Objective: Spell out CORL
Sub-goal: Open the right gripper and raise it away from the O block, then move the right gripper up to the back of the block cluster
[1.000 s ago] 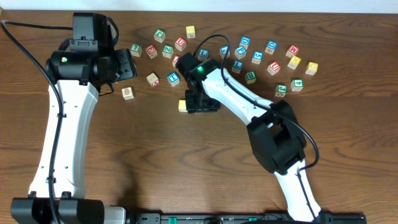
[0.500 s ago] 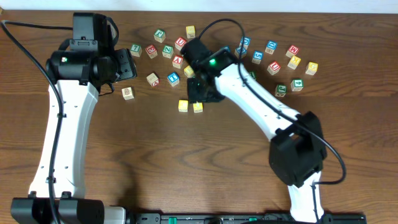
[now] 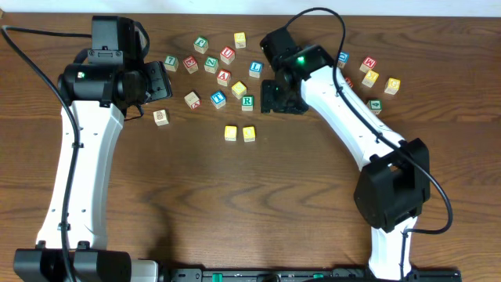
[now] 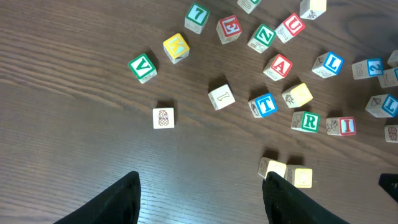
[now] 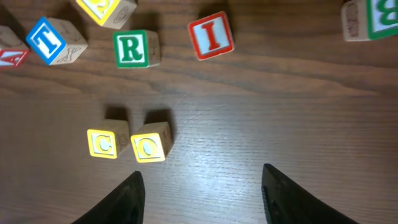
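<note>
**DESK:** Where do the letters stand?

**PHOTOGRAPHER:** The yellow C cube (image 5: 102, 143) and O cube (image 5: 149, 148) sit side by side on the table (image 5: 298, 112). They lie just ahead of the right tool (image 5: 200, 180), off its left finger. Whether the two quite touch, I cannot tell. The tool's fingers are spread, with nothing between them.

**DESK:** And the next letter?

**PHOTOGRAPHER:** Going by the word, the green R cube (image 5: 132, 48). It lies farther ahead of the right tool than the pair, again toward its left side. Its edges run roughly square to the fingers, and being a cube it has no long axis to favour. The right arm is much the nearer. The left tool (image 4: 200, 183), also spread and empty, hangs well apart from the R.

**DESK:** Anything unclear?

**PHOTOGRAPHER:** A blue L cube (image 4: 329, 63) shows from the left wrist, beyond the R. Other blue-lettered cubes at that view's far edge are cut off and hard to read. From overhead, the right arm covers part of the scatter. No L appears in the right wrist view.
</note>
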Available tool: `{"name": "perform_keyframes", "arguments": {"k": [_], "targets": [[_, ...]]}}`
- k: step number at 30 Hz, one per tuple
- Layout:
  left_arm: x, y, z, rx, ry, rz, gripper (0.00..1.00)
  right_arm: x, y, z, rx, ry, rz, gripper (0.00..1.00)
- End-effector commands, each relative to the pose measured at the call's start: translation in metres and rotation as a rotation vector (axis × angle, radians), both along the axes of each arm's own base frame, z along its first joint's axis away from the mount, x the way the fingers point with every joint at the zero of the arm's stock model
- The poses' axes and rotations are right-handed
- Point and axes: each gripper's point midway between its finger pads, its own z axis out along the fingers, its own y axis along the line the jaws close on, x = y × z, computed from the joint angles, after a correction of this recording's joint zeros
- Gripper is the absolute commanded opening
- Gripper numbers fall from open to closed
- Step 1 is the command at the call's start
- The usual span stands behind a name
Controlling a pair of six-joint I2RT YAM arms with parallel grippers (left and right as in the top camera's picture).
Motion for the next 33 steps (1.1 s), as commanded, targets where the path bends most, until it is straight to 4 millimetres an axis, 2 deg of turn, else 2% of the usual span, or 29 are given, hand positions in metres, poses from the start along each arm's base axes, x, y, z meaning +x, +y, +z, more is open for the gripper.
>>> {"name": "perform_keyframes", "arguments": {"k": [1, 11, 33], "targets": [[0.001, 0.0, -0.002, 0.009, 0.006, -0.016, 0.62, 0.005, -0.007, 0.014, 0.013, -0.028, -0.003, 0.56], [0.001, 0.0, -0.002, 0.009, 0.006, -0.016, 0.62, 0.01, -0.014, 0.014, 0.004, -0.035, -0.02, 0.61], [0.001, 0.0, -0.002, 0.009, 0.006, -0.016, 0.62, 0.017, -0.022, 0.014, 0.003, -0.051, -0.042, 0.61]]}}
